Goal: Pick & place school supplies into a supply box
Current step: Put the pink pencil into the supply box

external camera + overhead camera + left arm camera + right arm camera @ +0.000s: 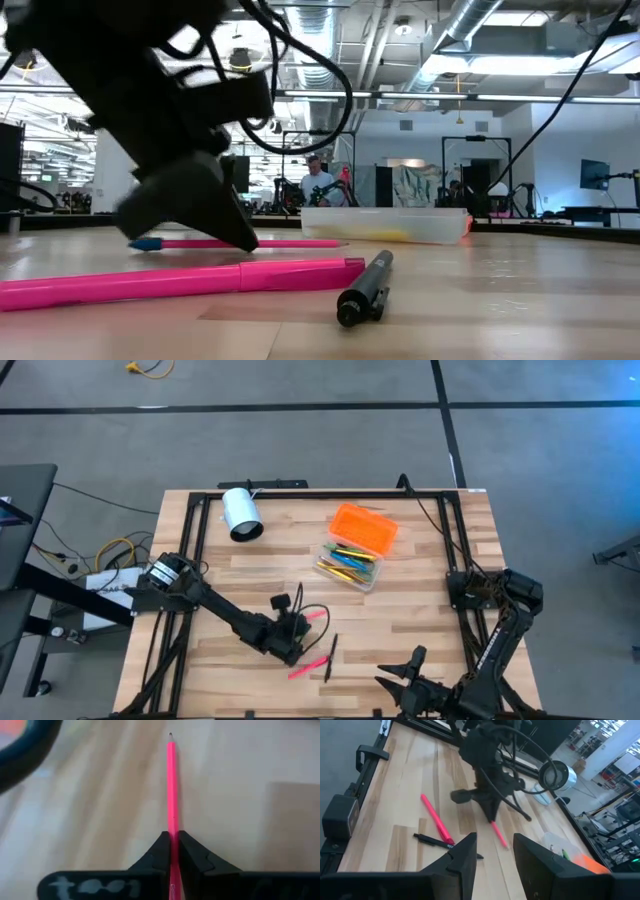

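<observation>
Near the table's middle, your left gripper point(172, 851) is clenched on 1 pink pencil point(171, 790), seemingly just off the wood, while your right gripper point(494, 851) waits released.

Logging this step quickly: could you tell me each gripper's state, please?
Left gripper: shut on the pink pencil.
Right gripper: open, empty.

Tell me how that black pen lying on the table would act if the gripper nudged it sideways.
The black pen looks round-barrelled and lies flat on the smooth wooden table, so it would probably roll rather than slide. It seems slim and rigid, likely light, so a small push may send it against the pink pen beside it.
</observation>
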Robot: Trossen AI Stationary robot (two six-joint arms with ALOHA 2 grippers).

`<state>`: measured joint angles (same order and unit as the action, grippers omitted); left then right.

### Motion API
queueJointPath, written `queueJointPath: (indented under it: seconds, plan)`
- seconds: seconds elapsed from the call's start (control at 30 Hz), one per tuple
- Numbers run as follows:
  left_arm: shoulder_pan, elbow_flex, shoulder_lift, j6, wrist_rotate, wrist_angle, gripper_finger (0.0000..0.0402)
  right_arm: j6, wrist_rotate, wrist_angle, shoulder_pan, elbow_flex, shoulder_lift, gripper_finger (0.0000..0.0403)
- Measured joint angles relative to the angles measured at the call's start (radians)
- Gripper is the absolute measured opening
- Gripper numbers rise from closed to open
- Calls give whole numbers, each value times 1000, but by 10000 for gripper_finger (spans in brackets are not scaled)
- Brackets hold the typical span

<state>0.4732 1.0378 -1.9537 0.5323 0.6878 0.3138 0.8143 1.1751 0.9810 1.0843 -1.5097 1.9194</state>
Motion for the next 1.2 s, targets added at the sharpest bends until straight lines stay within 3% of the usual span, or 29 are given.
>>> queueJointPath:
  seconds: [0.23, 0.5, 0.77, 1.2]
  plan:
    - [-34, 44, -2, -146, 91, -2, 5, -1, -15, 3, 0, 0, 0, 122]
    - [-42, 138, 0, -439, 217, -12, 4, -8, -26, 13, 0, 1, 0, 122]
    - [-117, 196, 3, -604, 185, -36, 4, -10, -27, 20, 0, 1, 0, 122]
    - [-184, 196, 3, -695, 123, -98, 4, -10, -51, 31, 2, 1, 0, 122]
